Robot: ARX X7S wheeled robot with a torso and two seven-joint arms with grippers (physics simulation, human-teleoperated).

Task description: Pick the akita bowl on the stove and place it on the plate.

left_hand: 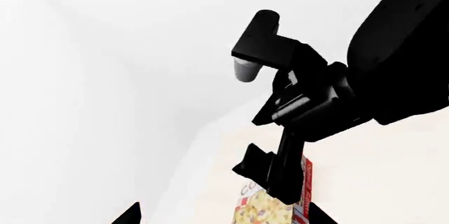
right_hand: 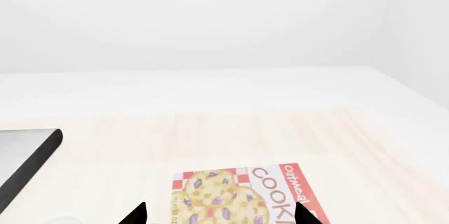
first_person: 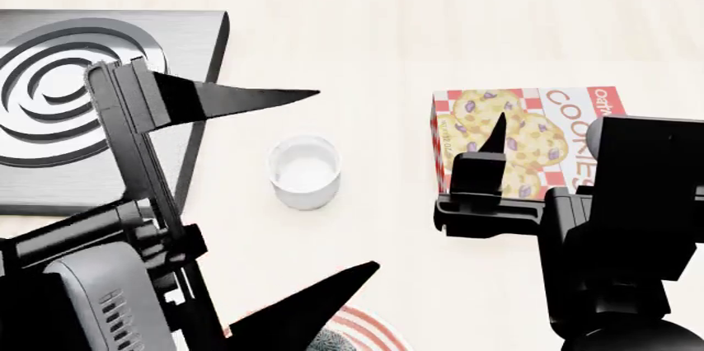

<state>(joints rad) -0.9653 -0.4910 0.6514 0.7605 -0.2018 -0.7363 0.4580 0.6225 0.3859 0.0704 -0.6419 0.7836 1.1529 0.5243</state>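
Left gripper (first_person: 297, 203) is over the table between the stove (first_person: 204, 46) and the plate (first_person: 374, 330), fingers spread wide apart, one tip (first_person: 302, 94) out past the stove's edge, the other (first_person: 358, 273) over the plate, nothing held. Right gripper (right_hand: 218, 214): two tips apart, nothing between them, hovering over the cookie box (first_person: 550, 133).

Stove rings are bare where visible; left arm hides part of the slab. Akita bowl (first_person: 328, 341): only a patterned sliver visible at the head view's bottom edge, sitting on the red-ringed plate, mostly hidden by the left finger. Small white cup (first_person: 305, 171) stands on the table (first_person: 385, 38) between stove and cookie box, apart from both.
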